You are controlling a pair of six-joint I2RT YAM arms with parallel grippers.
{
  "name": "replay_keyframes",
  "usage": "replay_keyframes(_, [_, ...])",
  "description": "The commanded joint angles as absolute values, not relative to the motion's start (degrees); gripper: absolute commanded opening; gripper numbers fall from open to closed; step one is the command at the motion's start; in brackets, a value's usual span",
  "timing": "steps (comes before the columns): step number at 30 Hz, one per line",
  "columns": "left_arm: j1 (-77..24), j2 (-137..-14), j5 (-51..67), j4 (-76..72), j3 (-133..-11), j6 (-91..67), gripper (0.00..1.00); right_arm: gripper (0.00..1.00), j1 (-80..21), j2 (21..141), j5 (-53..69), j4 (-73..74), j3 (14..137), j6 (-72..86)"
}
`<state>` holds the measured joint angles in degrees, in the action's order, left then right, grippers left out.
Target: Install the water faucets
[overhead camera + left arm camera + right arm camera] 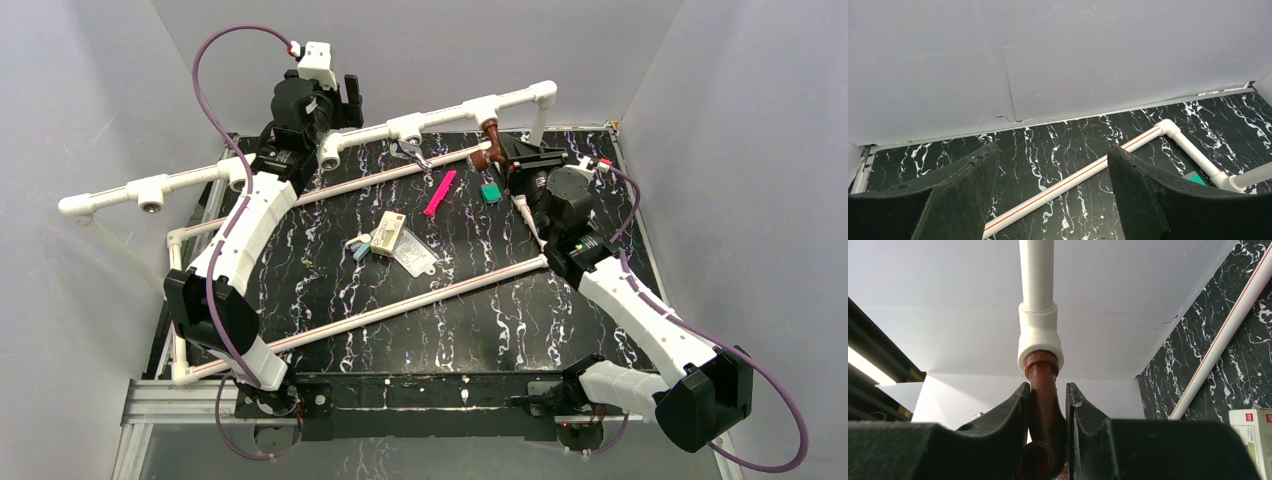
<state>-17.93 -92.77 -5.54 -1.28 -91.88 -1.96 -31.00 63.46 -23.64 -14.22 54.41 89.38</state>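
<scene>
Right gripper [1047, 400] clamps its fingers on the reddish-brown faucet [1042, 371], whose end sits in a white tee socket [1040, 335] on the raised pipe [440, 117], probably to seat it; silver faucet [411, 153] sits in another tee socket on the pipe, already fitted; left gripper [1048, 170] hangs empty, fingers wide apart.

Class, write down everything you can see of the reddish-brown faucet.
The reddish-brown faucet looks like glossy plastic: a wider collar at one end, a bent spout with a round open mouth at the other. Its collar end sits at the socket of a white pipe tee on the raised pipe, far right. The right gripper is shut on its body, one finger each side.
</scene>
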Motion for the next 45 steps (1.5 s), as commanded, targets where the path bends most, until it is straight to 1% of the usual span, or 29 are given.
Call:
replay_keyframes(1, [-18.9, -97.1, -4.7, 12.4, -86.7, -1.9, 0.77, 0.09, -33.1, 60.7, -17.1, -17.5, 58.1, 87.5])
replay_keyframes(4, [-18.9, -97.3, -4.6, 12.5, -87.0, -2.0, 0.77, 0.29, -33.1, 59.6, -17.7, -16.9, 58.4, 83.7])
replay_keyframes(6, [-18.9, -97.5, -4.4, 12.5, -87.1, -2.0, 0.77, 0.40, -33.1, 59.0, -17.7, -16.7, 58.2, 82.0])
replay_keyframes(12, [-18.9, -97.7, -4.6, 12.7, -87.3, -1.8, 0.77, 0.67, -33.1, 56.6, -18.9, -15.0, 57.0, 77.2])
replay_keyframes(15, [-18.9, -97.8, -4.6, 12.7, -87.3, -1.8, 0.77, 0.75, -33.1, 55.3, -19.3, -13.9, 56.4, 74.9])
replay_keyframes(20, [-18.9, -97.9, -4.7, 12.7, -87.2, -1.8, 0.77, 0.79, -33.1, 53.6, -22.0, -6.9, 58.7, 65.9])
replay_keyframes(23, [-18.9, -98.0, -4.6, 12.7, -87.3, -1.8, 0.77, 0.80, -33.1, 52.8, -24.3, -2.0, 60.4, 59.6])
replay_keyframes(31, [-18.9, -98.1, -4.9, 12.7, -87.4, -1.6, 0.77, 0.81, -33.1, 48.6, -29.1, -1.0, 58.5, 39.9])
replay_keyframes(34, [-18.9, -98.2, -4.6, 12.8, -87.7, -1.8, 0.77, 0.82, -33.1, 48.3, -26.4, -2.3, 59.4, 28.2])
replay_keyframes(39, [-18.9, -98.1, -4.6, 12.9, -87.6, -1.7, 0.77, 0.86, -33.1, 48.4, -19.0, -4.5, 61.3, 4.4])
replay_keyframes(42, [-18.9, -98.0, -4.7, 12.8, -87.6, -1.7, 0.77, 0.88, -33.1, 48.1, -12.5, -3.8, 61.9, -9.4])
replay_keyframes(45, [-18.9, -98.0, -4.7, 12.9, -87.6, -1.7, 0.77, 0.90, -33.1, 48.1, -8.4, -0.8, 62.8, -21.9])
